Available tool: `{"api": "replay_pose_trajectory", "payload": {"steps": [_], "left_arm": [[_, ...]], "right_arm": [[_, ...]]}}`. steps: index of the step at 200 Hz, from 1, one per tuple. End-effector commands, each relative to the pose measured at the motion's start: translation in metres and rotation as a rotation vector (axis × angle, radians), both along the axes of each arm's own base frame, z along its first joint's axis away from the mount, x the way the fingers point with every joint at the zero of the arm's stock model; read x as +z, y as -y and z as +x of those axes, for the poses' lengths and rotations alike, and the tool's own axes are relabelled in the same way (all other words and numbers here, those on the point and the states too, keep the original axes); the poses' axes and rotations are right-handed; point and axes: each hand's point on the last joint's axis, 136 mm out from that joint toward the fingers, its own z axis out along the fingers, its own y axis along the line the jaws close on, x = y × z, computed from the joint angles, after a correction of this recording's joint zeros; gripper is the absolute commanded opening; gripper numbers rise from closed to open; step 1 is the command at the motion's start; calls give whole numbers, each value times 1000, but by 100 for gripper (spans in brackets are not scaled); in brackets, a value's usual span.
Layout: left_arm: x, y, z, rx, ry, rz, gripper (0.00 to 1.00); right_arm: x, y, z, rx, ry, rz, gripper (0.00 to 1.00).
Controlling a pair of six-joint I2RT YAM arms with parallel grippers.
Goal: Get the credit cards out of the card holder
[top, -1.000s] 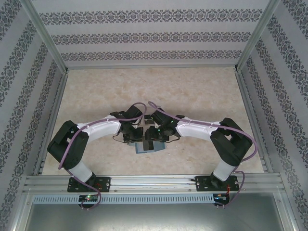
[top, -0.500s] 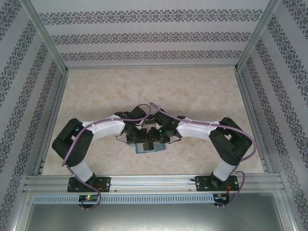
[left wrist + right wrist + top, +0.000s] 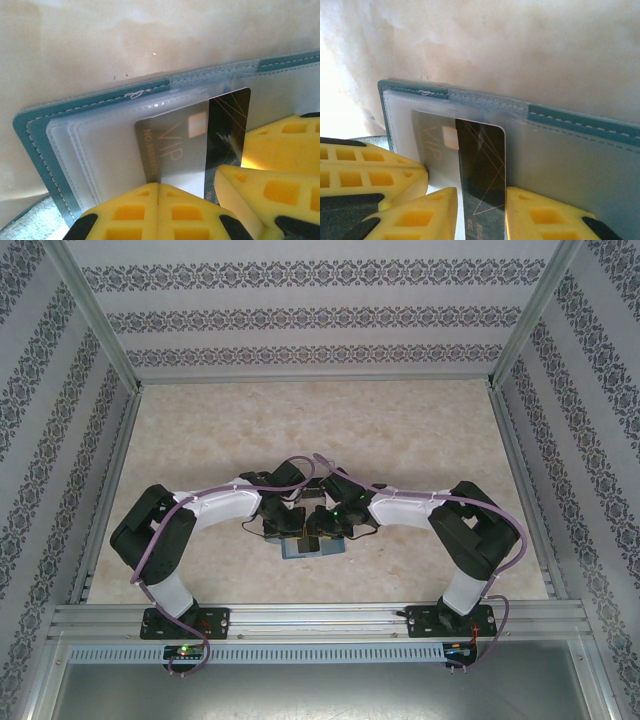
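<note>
The teal-blue card holder (image 3: 311,551) (image 3: 40,150) (image 3: 580,122) lies open on the table under both grippers. A grey and black credit card (image 3: 175,145) (image 3: 480,160) marked VIP sits half under its frosted sleeve, with the dark half bare. My left gripper (image 3: 290,533) (image 3: 158,186) is shut. Its tips rest at the near edge of the sleeve beside the card, and nothing shows between them. My right gripper (image 3: 323,533) (image 3: 481,200) is open, one yellow finger on each side of the card's dark half. In the left wrist view the right gripper's fingers (image 3: 270,195) stand at the right.
The beige marble-patterned table (image 3: 400,430) stretches beyond the grippers. Patterned walls and aluminium rails (image 3: 110,480) close it in on the left, right and back. The two arms bend inwards and nearly touch over the card holder.
The left arm has barely moved, its gripper still shut over the card holder. The right arm has barely moved either. The card holder has stayed in place.
</note>
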Motion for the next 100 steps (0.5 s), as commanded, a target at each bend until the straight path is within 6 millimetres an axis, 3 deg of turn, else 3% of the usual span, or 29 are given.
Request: {"api": "replay_pose_trajectory", "payload": {"steps": [1, 100], "left_arm": [[-12, -12, -11, -12, -43, 77, 0], [-11, -12, -10, -11, -42, 81, 0]], "right_arm": [[1, -6, -1, -7, -26, 81, 29], [14, -5, 2, -32, -14, 195, 11]]}}
